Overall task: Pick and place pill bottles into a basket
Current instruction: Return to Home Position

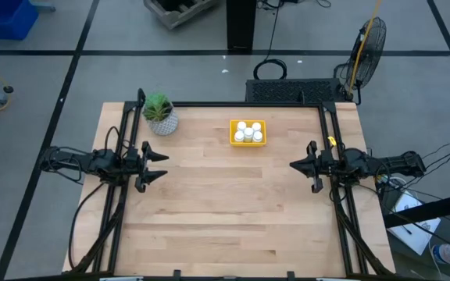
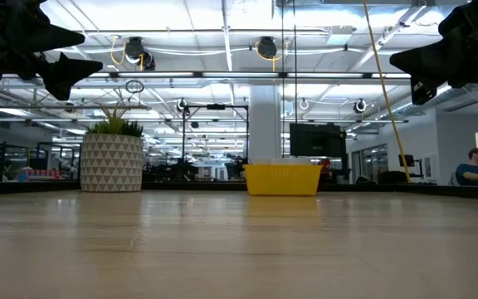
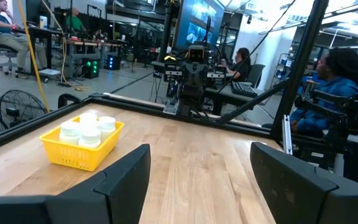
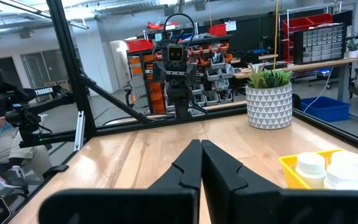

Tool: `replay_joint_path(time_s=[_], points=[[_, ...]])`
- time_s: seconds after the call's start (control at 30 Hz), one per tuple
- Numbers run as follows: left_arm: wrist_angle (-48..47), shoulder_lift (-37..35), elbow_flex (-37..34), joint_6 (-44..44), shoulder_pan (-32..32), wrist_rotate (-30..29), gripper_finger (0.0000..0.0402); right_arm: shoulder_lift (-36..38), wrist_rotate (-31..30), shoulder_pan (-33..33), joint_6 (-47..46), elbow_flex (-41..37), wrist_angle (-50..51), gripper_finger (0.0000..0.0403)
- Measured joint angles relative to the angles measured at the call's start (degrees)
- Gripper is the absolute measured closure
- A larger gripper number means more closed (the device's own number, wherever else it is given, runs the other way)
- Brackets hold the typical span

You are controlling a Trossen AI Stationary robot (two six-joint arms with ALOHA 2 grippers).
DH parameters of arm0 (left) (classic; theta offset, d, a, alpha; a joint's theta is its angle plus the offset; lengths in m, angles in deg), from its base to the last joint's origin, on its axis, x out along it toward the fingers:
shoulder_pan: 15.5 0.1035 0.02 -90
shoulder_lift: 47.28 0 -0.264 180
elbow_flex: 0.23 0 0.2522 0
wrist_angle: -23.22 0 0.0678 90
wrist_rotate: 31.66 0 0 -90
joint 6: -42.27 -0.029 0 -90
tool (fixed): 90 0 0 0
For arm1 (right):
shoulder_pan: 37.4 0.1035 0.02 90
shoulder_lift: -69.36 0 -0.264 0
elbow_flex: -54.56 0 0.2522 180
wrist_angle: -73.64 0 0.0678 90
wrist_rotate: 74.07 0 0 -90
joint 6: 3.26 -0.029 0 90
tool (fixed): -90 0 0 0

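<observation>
The yellow basket (image 1: 248, 132) stands on the table at the far middle, with several small white pill bottles (image 1: 248, 131) upright inside it. It also shows in the low view (image 2: 282, 178), in the left wrist view (image 3: 81, 147) and in the right wrist view (image 4: 325, 171). My left gripper (image 1: 162, 165) is open and empty above the table's left side. My right gripper (image 1: 294, 165) is shut and empty above the table's right side. Both are held clear of the table.
A white patterned pot with a green plant (image 1: 160, 115) stands at the far left of the table. Dark frame rails (image 1: 332, 133) run along the left, right and far edges. People sit beyond the table in the room.
</observation>
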Motion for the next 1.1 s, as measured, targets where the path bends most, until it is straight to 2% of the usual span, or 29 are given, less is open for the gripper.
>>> replay_joint_path(time_s=[1.1], points=[[0.0,0.0,0.0,0.0,0.0,0.0,0.0120,0.0,0.0,0.0,0.0,0.0,0.0,0.0403]])
